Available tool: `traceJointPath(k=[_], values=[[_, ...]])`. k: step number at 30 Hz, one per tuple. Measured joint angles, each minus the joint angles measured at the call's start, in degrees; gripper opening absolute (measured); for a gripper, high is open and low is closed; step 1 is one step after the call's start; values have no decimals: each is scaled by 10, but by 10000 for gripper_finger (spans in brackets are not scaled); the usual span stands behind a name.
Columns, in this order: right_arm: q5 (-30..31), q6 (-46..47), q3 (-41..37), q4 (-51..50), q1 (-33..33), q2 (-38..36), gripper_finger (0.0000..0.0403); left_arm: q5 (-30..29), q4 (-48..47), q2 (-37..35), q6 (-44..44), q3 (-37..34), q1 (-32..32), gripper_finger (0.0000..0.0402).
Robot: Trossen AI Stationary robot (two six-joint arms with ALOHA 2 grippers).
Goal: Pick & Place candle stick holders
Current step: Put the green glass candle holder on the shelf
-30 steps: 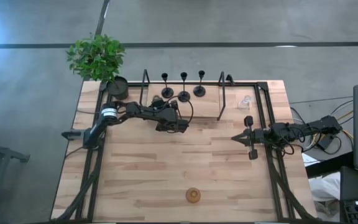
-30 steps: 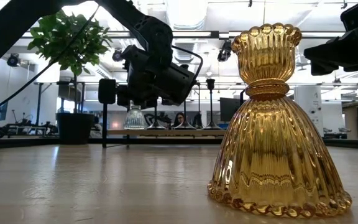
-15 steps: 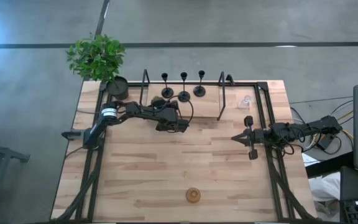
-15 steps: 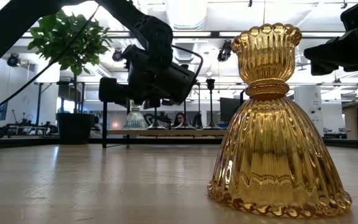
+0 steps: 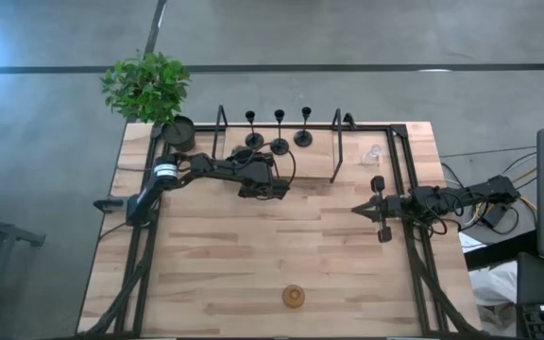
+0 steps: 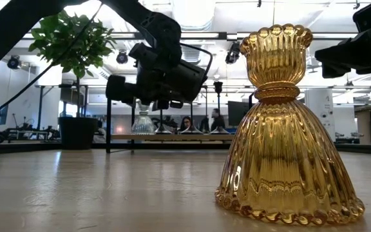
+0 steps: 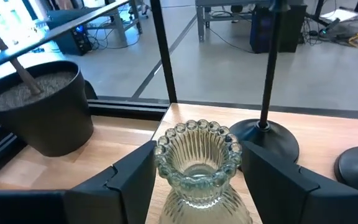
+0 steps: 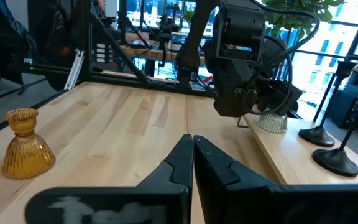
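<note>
**One glass holder set down, and the fingers stood apart around it**

Six holders were on the table. The three black holders (image 5: 279, 132) stood in a row on the raised board (image 5: 310, 162) at 12 o'clock. The grey-green glass holder (image 7: 197, 163) stood on that same board, near the first black holder's base. The clear holder (image 5: 372, 154) was at 2 o'clock and the amber holder (image 5: 294, 297) alone at 6 o'clock.

The left gripper (image 7: 197, 180) was over the grey-green holder, its fingers (image 7: 132, 180) apart on both sides of the beaded rim, and I could not see them touching the glass. So the step in hand looked like the release of this holder. To do it well, the arm should go straight up until the fingers are clear of the rim, because a sideways move could knock the glass or the thin black stem (image 7: 267, 68) near it. The plant pot (image 7: 36, 106) at 11 o'clock was also close.

The right gripper (image 8: 192, 152) waited at 3 o'clock with its fingers pressed together and nothing in them.

About brands or writing: I could read none on the holders, the pot or the arms.
</note>
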Motion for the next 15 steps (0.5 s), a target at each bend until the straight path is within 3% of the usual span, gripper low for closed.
traceJointPath(k=[15], values=[[0, 0, 0, 0, 0, 0, 8, -4, -54, -1, 25, 21, 0, 233]])
